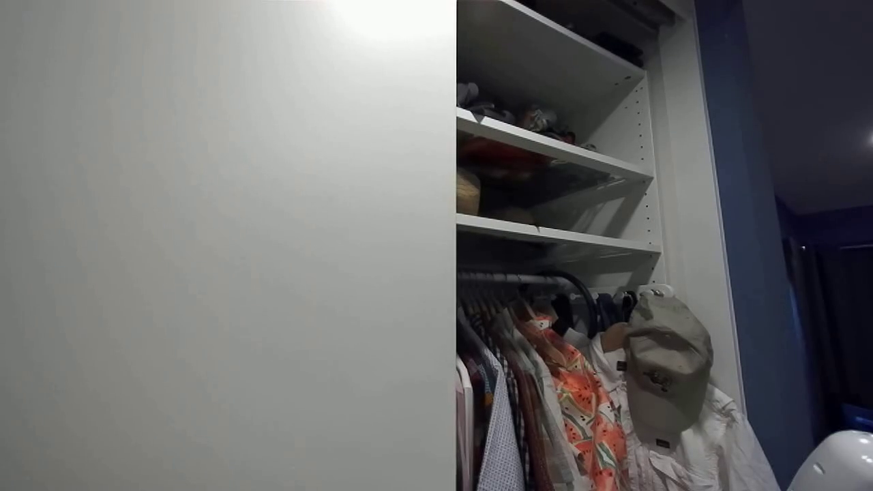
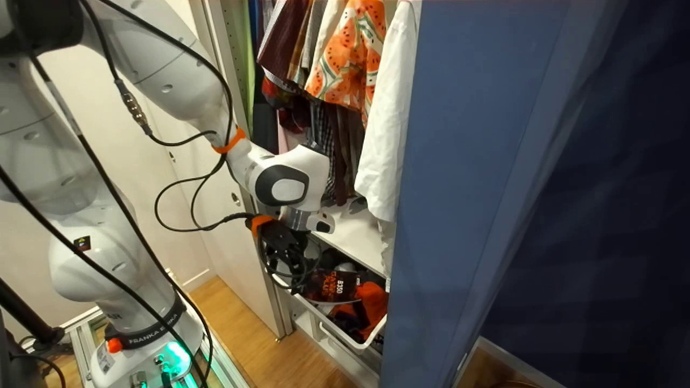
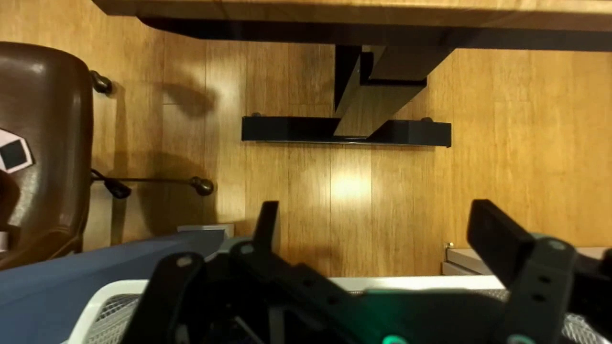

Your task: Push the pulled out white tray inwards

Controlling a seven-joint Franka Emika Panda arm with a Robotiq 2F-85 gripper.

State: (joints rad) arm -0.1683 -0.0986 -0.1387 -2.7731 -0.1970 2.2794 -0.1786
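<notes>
The white mesh tray (image 2: 360, 346) is pulled out from the bottom of the closet, in an exterior view. A dark packet with orange lettering (image 2: 334, 285) and orange cloth (image 2: 373, 302) lie in it. Its white rim (image 3: 382, 283) also shows in the wrist view, running across behind the black gripper fingers. My gripper (image 2: 291, 269) is over the tray's far-left part, close to the front rim. In the wrist view my gripper (image 3: 375, 205) is open, with its fingers wide apart and only floor visible between the tips. Whether it touches the tray cannot be told.
A white shelf (image 2: 350, 234) and hanging clothes (image 2: 345, 59) are above the tray. A blue panel (image 2: 458, 161) stands beside it, and a white door (image 2: 232, 242) on the other side. The wrist view shows a desk leg (image 3: 368, 105) and a brown chair (image 3: 48, 105).
</notes>
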